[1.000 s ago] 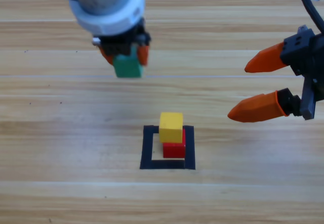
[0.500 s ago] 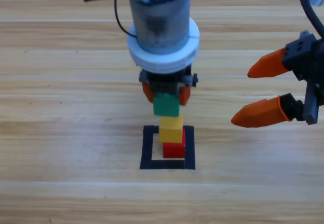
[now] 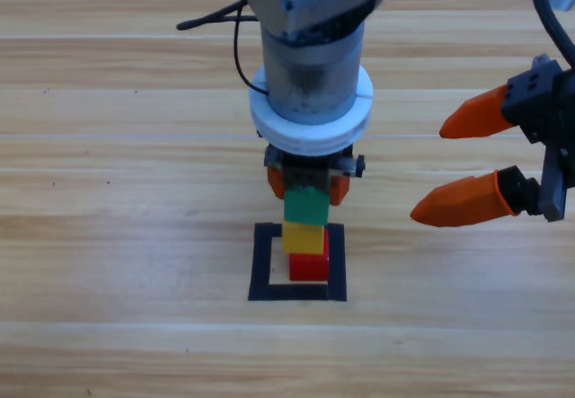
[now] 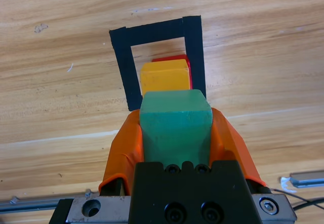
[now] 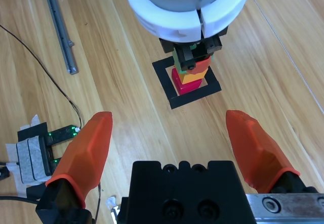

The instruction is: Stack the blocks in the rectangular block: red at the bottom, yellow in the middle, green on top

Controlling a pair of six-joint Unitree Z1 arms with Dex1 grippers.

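Observation:
Inside the black tape rectangular block (image 3: 261, 265) the yellow cube (image 3: 304, 237) sits on the red cube (image 3: 309, 268). My left gripper (image 3: 305, 190) comes down from the top centre, shut on the green cube (image 3: 305, 206), which is directly over the yellow one; whether they touch I cannot tell. The left wrist view shows the green cube (image 4: 175, 125) between the orange jaws, with the yellow cube (image 4: 163, 76), the red cube (image 4: 172, 58) and the tape outline (image 4: 121, 67) beyond it. My right gripper (image 3: 467, 164) waits open at the right edge.
The right wrist view shows the stack (image 5: 191, 76) under the left arm, plus a metal rail (image 5: 59, 29), cables and a small electronic box (image 5: 33, 150) off to its left. Bare wooden table surrounds the tape outline.
The left arm has carried the green cube from the upper left to right over the stack and lowered it toward the yellow cube. The right gripper has barely moved.

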